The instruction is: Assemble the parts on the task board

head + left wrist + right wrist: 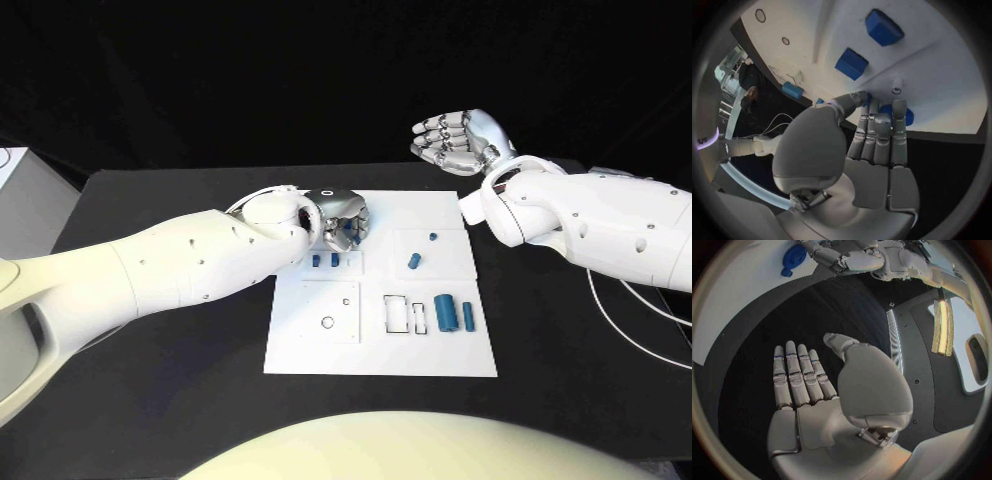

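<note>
The white task board [382,350] lies mid-table. My left hand [343,222] is low over its far left corner. In the left wrist view its fingers [879,130] and thumb close around a blue round part [907,116] at the board's edge [942,75]; the right wrist view shows the same part [792,257] beside those fingers. My right hand [454,140] hangs raised beyond the board's far right corner, fingers straight and palm [811,390] empty. Two small blue parts [326,261], two more [414,260] and two blue cylinders [456,313] lie on the board.
Rectangular slots [404,315] and a small round hole [327,321] mark the board's near half. A white box [12,165] stands at the table's far left edge. White cables [635,310] trail under my right arm. Bare black table surrounds the board.
</note>
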Controlling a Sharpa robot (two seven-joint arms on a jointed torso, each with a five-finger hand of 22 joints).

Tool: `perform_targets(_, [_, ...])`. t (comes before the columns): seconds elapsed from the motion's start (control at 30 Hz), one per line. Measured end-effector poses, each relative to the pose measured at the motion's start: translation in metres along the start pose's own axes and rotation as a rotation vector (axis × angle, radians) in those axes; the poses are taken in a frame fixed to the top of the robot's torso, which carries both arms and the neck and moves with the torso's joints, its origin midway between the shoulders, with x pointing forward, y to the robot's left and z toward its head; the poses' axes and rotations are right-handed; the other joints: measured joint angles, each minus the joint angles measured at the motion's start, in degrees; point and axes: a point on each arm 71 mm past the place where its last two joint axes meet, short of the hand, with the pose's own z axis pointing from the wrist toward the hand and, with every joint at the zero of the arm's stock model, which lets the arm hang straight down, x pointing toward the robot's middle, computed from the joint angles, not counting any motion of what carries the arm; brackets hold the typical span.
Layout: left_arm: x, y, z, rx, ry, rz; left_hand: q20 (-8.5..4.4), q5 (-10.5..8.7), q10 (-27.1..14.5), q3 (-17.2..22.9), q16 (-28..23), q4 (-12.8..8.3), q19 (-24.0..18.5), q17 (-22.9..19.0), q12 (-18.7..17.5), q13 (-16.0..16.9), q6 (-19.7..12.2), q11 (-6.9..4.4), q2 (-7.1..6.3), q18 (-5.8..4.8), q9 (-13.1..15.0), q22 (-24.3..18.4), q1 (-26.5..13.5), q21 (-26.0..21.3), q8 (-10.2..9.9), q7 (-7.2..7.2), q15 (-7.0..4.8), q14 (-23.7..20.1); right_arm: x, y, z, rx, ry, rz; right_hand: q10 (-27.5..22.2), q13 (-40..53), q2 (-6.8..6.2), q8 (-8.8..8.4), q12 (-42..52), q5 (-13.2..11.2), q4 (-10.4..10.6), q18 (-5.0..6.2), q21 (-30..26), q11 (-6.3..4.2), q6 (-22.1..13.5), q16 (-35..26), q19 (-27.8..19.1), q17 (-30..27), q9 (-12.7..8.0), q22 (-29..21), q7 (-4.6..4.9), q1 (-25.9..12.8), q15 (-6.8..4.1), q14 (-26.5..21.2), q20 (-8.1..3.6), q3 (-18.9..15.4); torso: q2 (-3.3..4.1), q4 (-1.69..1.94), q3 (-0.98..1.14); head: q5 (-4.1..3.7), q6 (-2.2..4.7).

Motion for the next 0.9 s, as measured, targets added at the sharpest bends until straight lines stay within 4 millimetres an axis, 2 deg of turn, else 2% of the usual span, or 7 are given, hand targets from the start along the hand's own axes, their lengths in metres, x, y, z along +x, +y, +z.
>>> perform_targets(0.1, [0.0,0.0,0.0,0.001,-0.002,0.0,-0.21,-0.02,1.12,-0.24,0.62,-0.24,0.82,1.31,-0.5,-0.13,0.62,-0.38,0.22,-0.01,0.34,0.61,0.22,0.73,-0.15,-0.07,-0.23,1.12,0.0,0.0,0.0,0.0,0.0,0.0,0.0,0.0,-0.01,0.0,0.0,0.0,0.0,0.0,0.0,0.0,0.0,0.0,0.0,0.0,0.0,0.0,0.0,0.01,0.0,0.0,0.0,0.0,0.01,0.02,0.0,0.0,0.0])
perform_targets(0.3, [0.0,0.0,-0.001,0.007,-0.018,-0.002,-0.51,-0.29,2.14,-0.25,0.96,-0.57,2.33,2.43,-1.61,-0.28,0.8,-0.39,0.67,0.0,0.57,1.51,0.68,2.05,-0.16,0.01,-0.54,2.04,0.0,0.0,0.0,0.0,0.0,0.0,0.0,0.0,-0.01,0.0,0.0,0.0,0.0,0.0,0.0,0.0,0.0,0.0,0.0,0.0,0.0,0.0,0.0,0.01,0.0,0.0,0.0,0.0,0.01,0.02,0.0,-0.01,0.0])
perform_targets(0.4, [-0.002,0.0,-0.003,0.015,-0.038,-0.008,-0.52,-0.32,2.54,-0.17,1.28,-0.65,2.33,2.69,-1.99,-0.28,0.88,-0.39,0.72,0.0,0.57,1.69,0.73,2.27,-0.49,0.08,-0.33,2.25,0.0,0.0,0.0,0.0,0.001,0.0,0.0,0.0,-0.01,0.0,-0.1,0.0,0.0,0.0,0.0,0.0,0.1,0.0,0.0,-0.02,0.0,-0.03,-0.06,0.01,0.0,0.0,0.0,0.0,0.01,0.01,-0.02,-0.01,0.0])
perform_targets(0.7, [-0.019,0.0,-0.017,0.042,-0.116,-0.055,-0.52,-0.33,2.8,-0.17,1.28,-0.65,2.75,2.97,-2.66,-0.28,1.09,-0.22,0.72,-0.01,0.57,1.92,0.74,2.52,-0.5,-0.13,-0.33,2.66,0.0,0.0,0.0,0.0,0.001,0.0,0.0,0.0,-0.01,0.0,-0.29,0.0,0.0,0.0,0.0,0.0,0.39,0.0,0.0,-0.1,0.0,-0.07,0.02,0.01,0.0,0.0,0.0,0.0,0.01,-0.01,-0.04,-0.18,0.0])
perform_targets(0.9, [-0.03,0.01,-0.032,0.031,-0.145,-0.087,-0.52,-0.11,2.96,-0.32,1.28,-0.81,2.74,2.44,-2.94,-0.29,1.3,-0.39,0.72,-0.01,0.56,1.69,0.74,2.51,-0.8,0.07,-0.33,2.66,-0.001,-0.001,0.0,0.002,-0.001,0.0,0.0,0.0,-0.01,0.0,-0.29,0.0,0.0,0.0,0.0,0.0,0.39,0.0,0.0,-0.09,0.01,-0.07,0.02,0.01,0.0,0.0,0.0,0.0,-0.13,0.11,-0.04,-0.25,0.0])
